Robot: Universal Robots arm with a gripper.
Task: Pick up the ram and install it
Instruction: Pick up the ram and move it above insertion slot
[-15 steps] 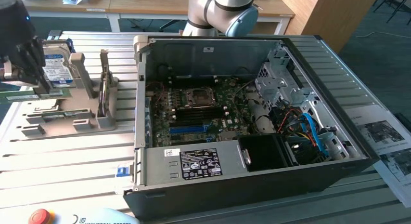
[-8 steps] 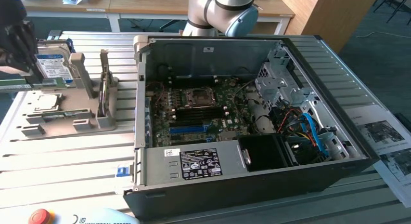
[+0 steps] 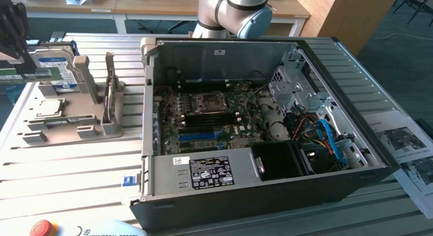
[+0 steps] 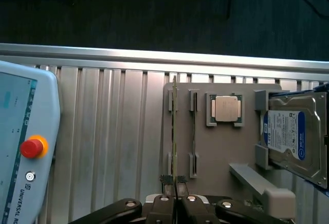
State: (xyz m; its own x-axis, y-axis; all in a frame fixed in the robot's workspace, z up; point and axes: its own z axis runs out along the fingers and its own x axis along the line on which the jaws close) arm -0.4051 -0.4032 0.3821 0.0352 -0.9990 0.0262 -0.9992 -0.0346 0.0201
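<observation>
The ram (image 3: 16,76) is a thin green board at the exterior view's far left. My gripper (image 3: 22,69) is shut on it from above. It hangs over the left end of the grey parts holder (image 3: 68,125). In the wrist view the ram (image 4: 175,126) is seen edge-on as a thin line running out from between the closed fingertips of the gripper (image 4: 175,181), in line with a slot of the holder (image 4: 221,152). The open computer case (image 3: 352,144) stands at the exterior view's right. Its motherboard (image 3: 203,119) and the black and blue memory slots (image 3: 203,130) are exposed.
A silver hard drive (image 3: 58,68) with a blue label and a square processor chip (image 3: 48,108) sit in the holder. A teach pendant with a red button (image 3: 42,228) lies at the table's near edge. Printed sheets (image 3: 406,144) lie right of the case. The arm's base (image 3: 233,12) stands behind the case.
</observation>
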